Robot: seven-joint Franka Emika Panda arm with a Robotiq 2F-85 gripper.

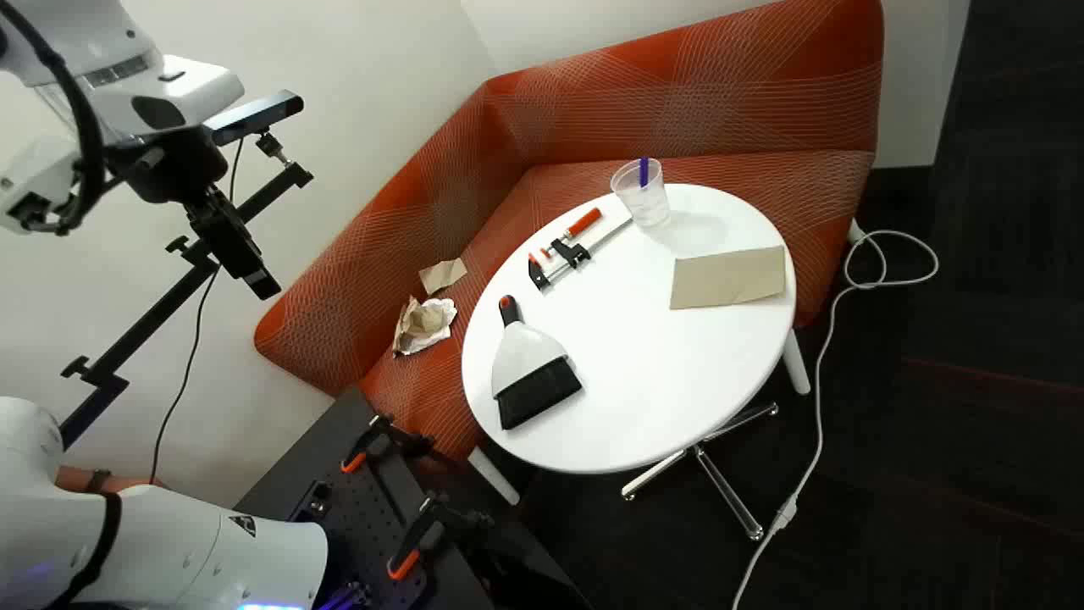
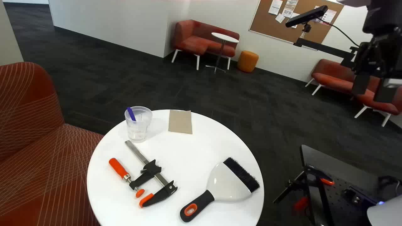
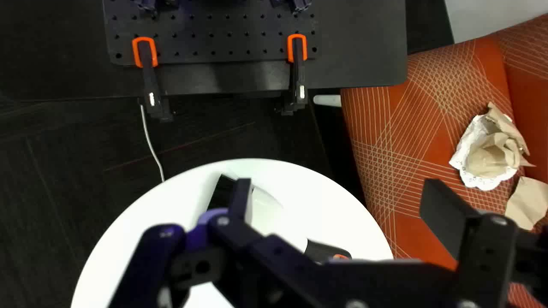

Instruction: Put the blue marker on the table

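Wrist view: the pincer (image 3: 340, 209) stands with its two fingers wide apart, the round white worktop (image 3: 158, 205) and the orange-red sofa (image 3: 385, 115) showing behind the gap. In both exterior views it hangs in the air, well apart from everything on the worktop. The blue marker (image 2: 131, 114) (closer to violet in this light) is in the clear graduated plastic cup (image 2: 140, 128), leaning, its upper end above the rim; how far down it reaches I cannot tell. The cup stands upright near the worktop's edge. A bar clamp (image 2: 151, 169) with an orange handle lies near it, the free end of its steel bar just beside the cup's base (touching or not, I cannot tell). On the cup's other side lies a flat brown sheet (image 1: 728, 278), paper or card. A hand brush (image 1: 527, 356) with a black handle, white body and black bristles rests well apart from the cup. On the sofa seat are crumpled brown-and-white paper (image 1: 425, 324) and, just beside it, a smaller brown scrap (image 1: 442, 275). Along the edge of the black bench (image 3: 359, 55) sit two orange-ended clamps (image 3: 299, 81).
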